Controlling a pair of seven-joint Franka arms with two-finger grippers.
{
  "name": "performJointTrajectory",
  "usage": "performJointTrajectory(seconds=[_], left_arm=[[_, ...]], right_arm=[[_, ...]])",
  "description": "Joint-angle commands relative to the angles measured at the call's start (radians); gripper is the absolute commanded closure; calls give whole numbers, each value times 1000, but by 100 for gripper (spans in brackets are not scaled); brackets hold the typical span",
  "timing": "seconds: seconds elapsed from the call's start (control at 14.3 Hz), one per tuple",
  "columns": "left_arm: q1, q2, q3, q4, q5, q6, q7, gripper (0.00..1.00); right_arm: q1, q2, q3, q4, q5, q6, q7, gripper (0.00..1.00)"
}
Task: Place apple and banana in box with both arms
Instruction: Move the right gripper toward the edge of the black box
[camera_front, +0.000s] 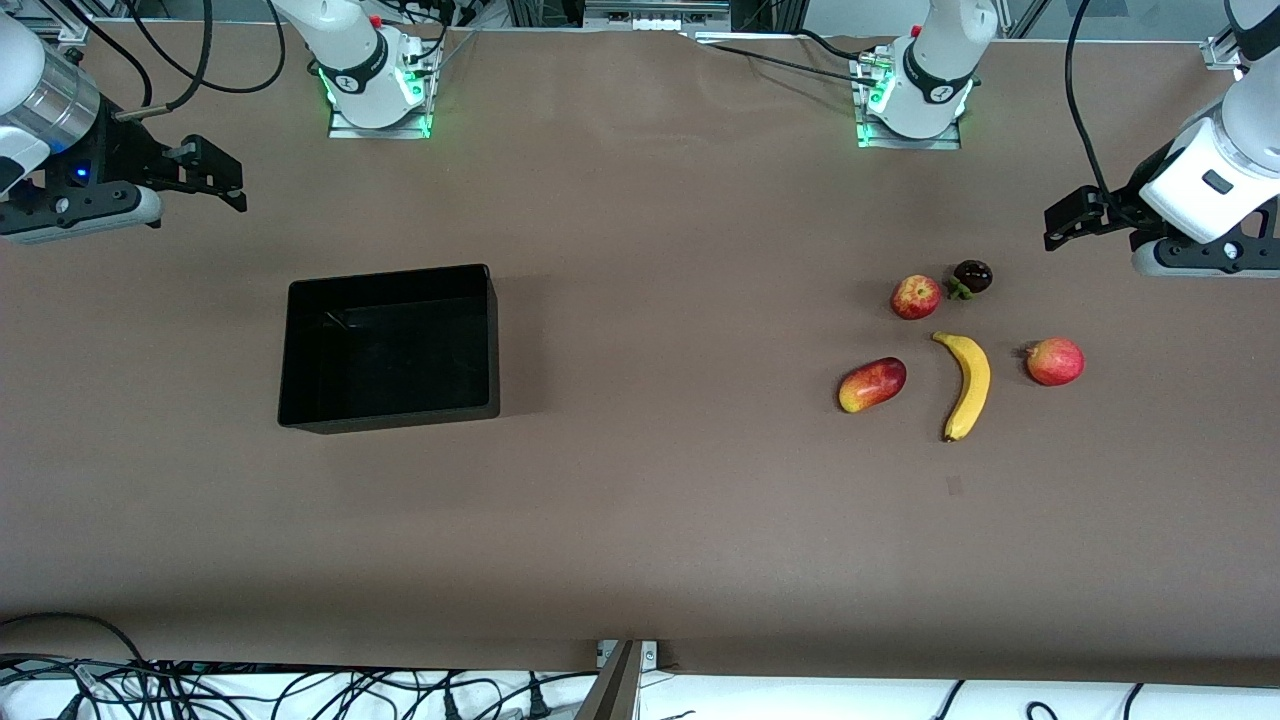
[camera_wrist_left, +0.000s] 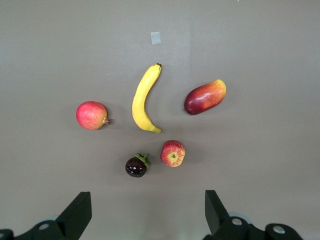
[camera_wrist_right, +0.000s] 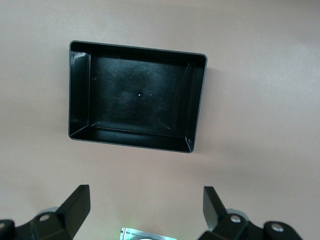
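Starting fruit pickup: both grippers spread, hovering at opposite table ends.
Left gripper (camera_front: 1062, 225) should straddle the apple (camera_front: 915, 297), avoiding the mangosteen (camera_front: 971, 277); right gripper (camera_front: 215, 185) waits near the box (camera_front: 390, 408).

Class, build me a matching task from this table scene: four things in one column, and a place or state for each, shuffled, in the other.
1. banana
2. apple
3. box
4. left pincer

A. beside the dark purple fruit
B. open, above the table
C. empty, toward the right arm's end
D. between two red fruits

Pairs: 1-D, 2-A, 3-C, 4-B
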Motion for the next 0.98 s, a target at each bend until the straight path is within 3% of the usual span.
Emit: performJointTrajectory(seconds=[0.0, 0.42, 0.56, 0.91], left_arm=[[0, 12, -1, 31, 5, -32, -2, 0], [-2, 12, -3, 32, 3, -37, -2, 0], [-2, 12, -3, 32, 3, -37, -2, 0], [-3, 12, -3, 32, 3, -38, -2, 0]], right_arm=[[2, -7, -1, 13, -16, -13, 21, 0], [-3, 7, -7, 0, -19, -14, 0, 0], [-7, 10, -20, -55, -21, 24, 0, 0], [-8, 47, -99, -343, -35, 373, -29, 0]])
